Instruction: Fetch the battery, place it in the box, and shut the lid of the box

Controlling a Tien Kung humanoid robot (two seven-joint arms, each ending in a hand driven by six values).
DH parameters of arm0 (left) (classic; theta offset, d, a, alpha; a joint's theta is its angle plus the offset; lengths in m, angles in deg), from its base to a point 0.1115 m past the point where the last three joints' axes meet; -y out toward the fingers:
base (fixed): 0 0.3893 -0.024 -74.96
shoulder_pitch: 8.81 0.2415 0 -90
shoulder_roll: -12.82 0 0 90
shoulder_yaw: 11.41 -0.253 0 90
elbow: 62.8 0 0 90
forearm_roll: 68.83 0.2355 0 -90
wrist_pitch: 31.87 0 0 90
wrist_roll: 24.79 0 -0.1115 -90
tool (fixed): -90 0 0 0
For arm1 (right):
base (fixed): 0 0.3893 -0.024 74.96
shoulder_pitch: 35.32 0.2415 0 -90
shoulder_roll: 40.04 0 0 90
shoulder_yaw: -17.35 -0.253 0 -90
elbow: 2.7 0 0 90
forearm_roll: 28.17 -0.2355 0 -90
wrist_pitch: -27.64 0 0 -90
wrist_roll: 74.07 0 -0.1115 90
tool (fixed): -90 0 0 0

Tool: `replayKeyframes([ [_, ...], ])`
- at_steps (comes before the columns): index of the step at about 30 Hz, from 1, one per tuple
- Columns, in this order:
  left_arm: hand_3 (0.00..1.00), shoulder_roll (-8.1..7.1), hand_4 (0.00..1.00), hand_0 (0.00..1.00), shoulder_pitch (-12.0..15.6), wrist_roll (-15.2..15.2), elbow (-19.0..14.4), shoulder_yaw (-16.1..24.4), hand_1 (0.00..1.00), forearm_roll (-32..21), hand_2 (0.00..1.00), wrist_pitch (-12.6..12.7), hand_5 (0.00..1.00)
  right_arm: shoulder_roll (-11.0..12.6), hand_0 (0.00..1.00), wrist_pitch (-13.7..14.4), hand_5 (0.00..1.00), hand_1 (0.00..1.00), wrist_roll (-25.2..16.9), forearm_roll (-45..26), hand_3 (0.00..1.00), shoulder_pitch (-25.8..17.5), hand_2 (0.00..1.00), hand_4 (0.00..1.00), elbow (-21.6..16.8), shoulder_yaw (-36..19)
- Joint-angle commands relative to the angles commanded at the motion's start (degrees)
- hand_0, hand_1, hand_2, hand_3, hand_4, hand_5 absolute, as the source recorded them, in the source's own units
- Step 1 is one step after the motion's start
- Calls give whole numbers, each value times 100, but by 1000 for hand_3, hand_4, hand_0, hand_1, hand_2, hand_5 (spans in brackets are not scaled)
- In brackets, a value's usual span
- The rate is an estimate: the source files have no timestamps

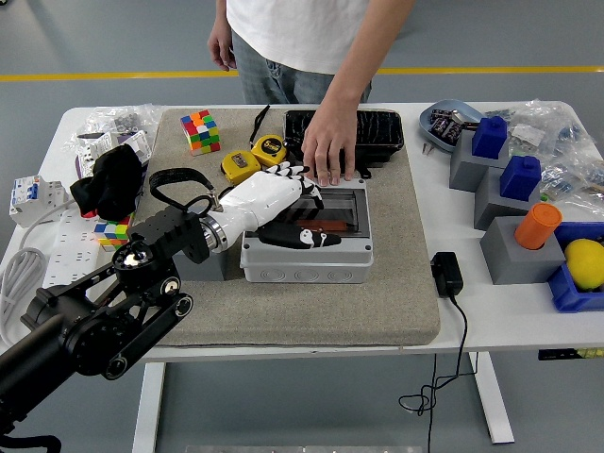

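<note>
Orange shows through the clear lid (316,209) where the battery (321,225) lies inside the grey box (304,253), so the fetching and placing look done. That lid is lowered almost flat but seems not yet latched. On it rests the left hand (274,193), fingers spread, gripping nothing. A person's hand (330,151) presses the lid's far edge. The box sits on a felt mat (396,283).

Grey rectangular plastic box (304,255): matt body, smoky translucent lid (326,209). Left robot hand (269,198): glossy white plastic shell, black-jointed fingers. Beige cloth mat (387,293): rough, felt-like. Black ribbed plastic tray (377,127): glossy. White table (510,311): smooth.
</note>
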Motion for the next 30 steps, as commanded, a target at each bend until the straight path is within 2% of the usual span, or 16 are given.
replayKeyframes([
  [6,640,26,998,998,35,-48,7,265,997,109,830,93,998,-5,802,9,998,746,-3,13,798,7,744,998,0,-28],
  [7,708,30,998,998,43,-58,8,317,981,114,830,115,998,-6,801,10,998,746,-3,16,798,6,743,998,0,-32],
  [10,708,74,998,998,106,-76,-20,648,981,142,830,116,998,-20,801,7,998,746,-7,21,798,-2,743,998,0,-42],
  [12,708,115,998,998,168,-125,-28,912,981,-45,830,45,998,-31,801,5,998,746,-11,22,798,-8,743,998,0,-43],
  [13,822,150,998,998,225,-188,-43,1108,957,-202,854,-29,998,-38,802,6,998,746,-16,19,798,-11,743,998,0,-46],
  [18,822,258,998,998,466,-439,-105,2094,957,-1234,854,-511,998,-53,802,5,998,746,-23,31,798,-12,743,998,0,-75],
  [22,822,316,998,983,658,-476,-189,2703,947,-2201,854,-784,992,-63,802,0,998,746,-19,49,798,-19,743,998,0,-96],
  [24,822,328,998,983,783,-449,-251,3010,947,-2685,854,-955,992,-70,802,0,998,746,-18,54,798,-21,743,998,0,-101],
  [25,806,329,998,913,813,-442,-266,3098,914,-2909,836,-997,964,-72,801,0,998,746,-19,53,798,-21,743,998,0,-102],
  [27,806,319,998,913,901,-406,-309,3288,914,-3390,836,-1135,964,-81,801,-1,998,746,-18,52,798,-22,743,998,0,-102],
  [30,806,281,998,913,1068,-253,-374,3648,914,-4051,836,-1483,964,-94,801,-3,998,746,-22,25,798,-22,743,998,0,-68],
])
